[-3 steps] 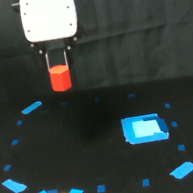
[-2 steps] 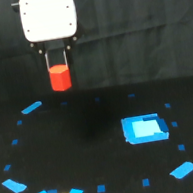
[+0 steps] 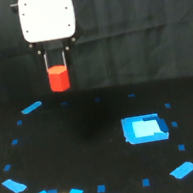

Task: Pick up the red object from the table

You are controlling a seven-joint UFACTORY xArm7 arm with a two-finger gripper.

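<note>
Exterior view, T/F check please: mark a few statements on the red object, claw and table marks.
1. The red object is held between the fingers of the claw. True.
2. The red object rests on the table. False: it hangs in the air, clear of the surface.
3. The large blue square patch lies toward the exterior view's right of the claw. True.
4. The claw hangs straight over the blue square patch. False: it is well off to the exterior view's left of it.

One exterior camera stood off the arm, looking slightly downward across the table [image 3: 93,150] from moderate distance; the gripper [image 3: 58,72] hung at eleven o'clock against a dark curtain [image 3: 138,22].
</note>
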